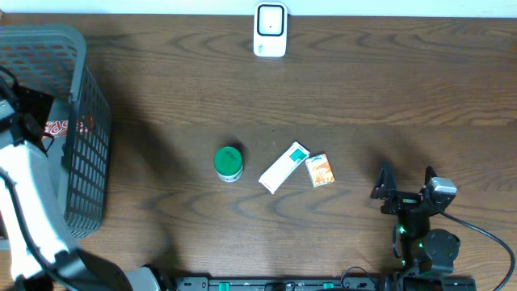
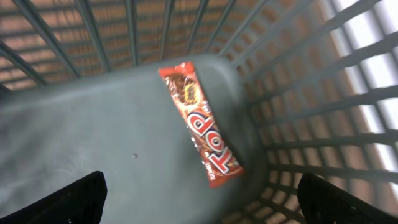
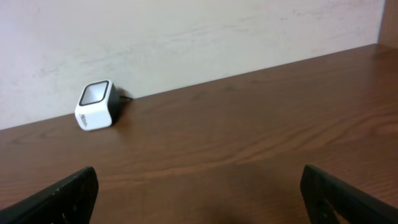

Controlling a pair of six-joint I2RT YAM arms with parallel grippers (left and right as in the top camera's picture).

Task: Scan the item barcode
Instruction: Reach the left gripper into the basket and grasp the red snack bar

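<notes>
Hanging the left claw point(image 2: 207, 206), spread wide and gripping nothing, over the candy bar point(image 2: 199, 124) on the floor of the basket point(image 1: 81, 145) at nine o'clock, likely a bin for finished goods. Offering the green jar point(image 1: 229, 162), white-and-green box point(image 1: 283, 167) and orange box point(image 1: 321, 170) in a row mid-way down the tabletop point(image 1: 161, 97), well short of the scanner point(image 1: 270, 30) at twelve o'clock, seemingly awaiting scanning. Resting the right claw point(image 1: 405, 181) at five o'clock, fully spread and empty, facing that scanner.

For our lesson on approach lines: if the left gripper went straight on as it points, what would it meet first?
Likely the red candy bar lying on the basket floor; depth is unclear.
</notes>
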